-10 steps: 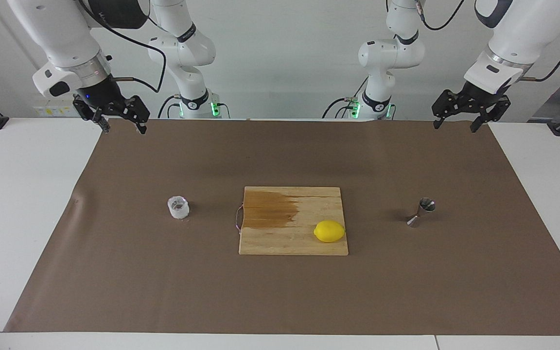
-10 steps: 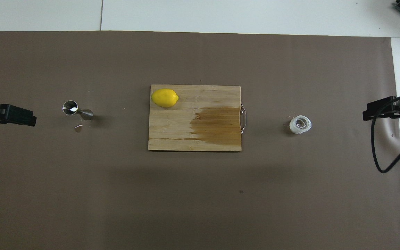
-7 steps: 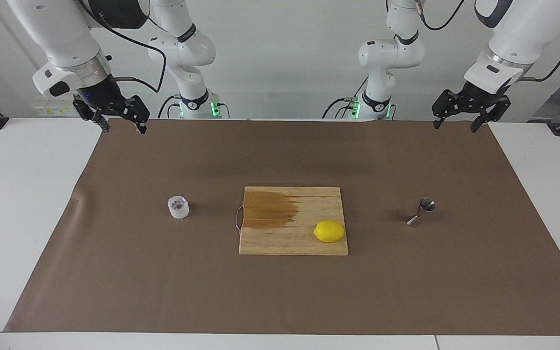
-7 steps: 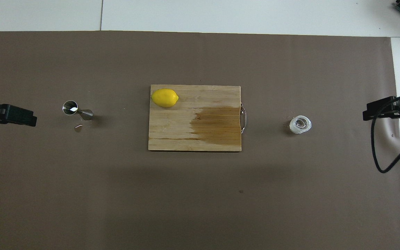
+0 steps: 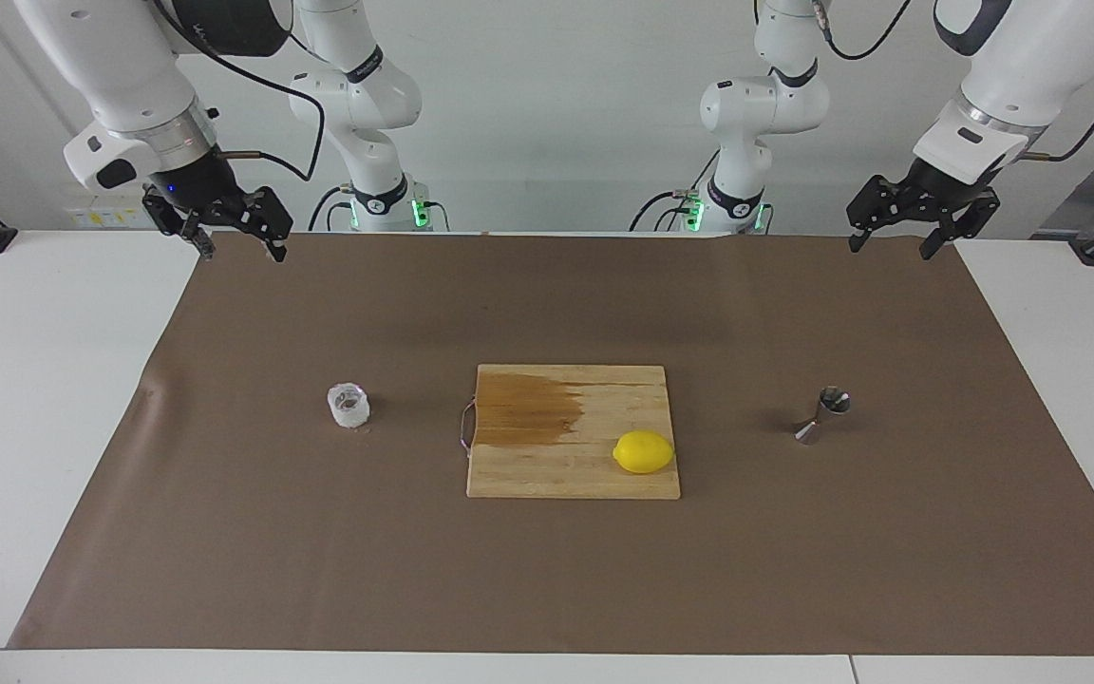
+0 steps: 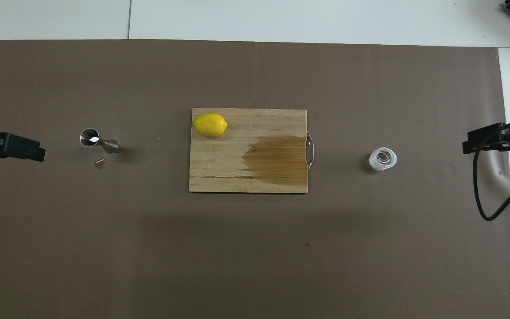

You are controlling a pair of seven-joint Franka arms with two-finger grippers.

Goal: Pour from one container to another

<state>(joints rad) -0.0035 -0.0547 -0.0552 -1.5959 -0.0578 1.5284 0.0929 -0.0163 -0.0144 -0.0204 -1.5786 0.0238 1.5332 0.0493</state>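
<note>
The frosty clear glass cup (image 5: 348, 406) stands on the brown mat toward the right arm's end of the table, beside the cutting board; it also shows in the overhead view (image 6: 383, 159). The steel hourglass jigger (image 5: 822, 414) stands on the mat toward the left arm's end; it also shows in the overhead view (image 6: 98, 140). My right gripper (image 5: 241, 251) is open and empty, up in the air over the mat's edge by the robots. My left gripper (image 5: 889, 248) is open and empty, over the mat's edge at its own end. Both are well apart from the cup and jigger.
A wooden cutting board (image 5: 528, 475) with a dark wet stain lies mid-mat between cup and jigger, a yellow lemon (image 5: 643, 451) on it. A small wet spot (image 6: 99, 164) lies on the mat by the jigger. A black cable (image 6: 485, 208) hangs at the right arm's end.
My left gripper has not moved. The right gripper, cup, jigger, board and lemon have not moved.
</note>
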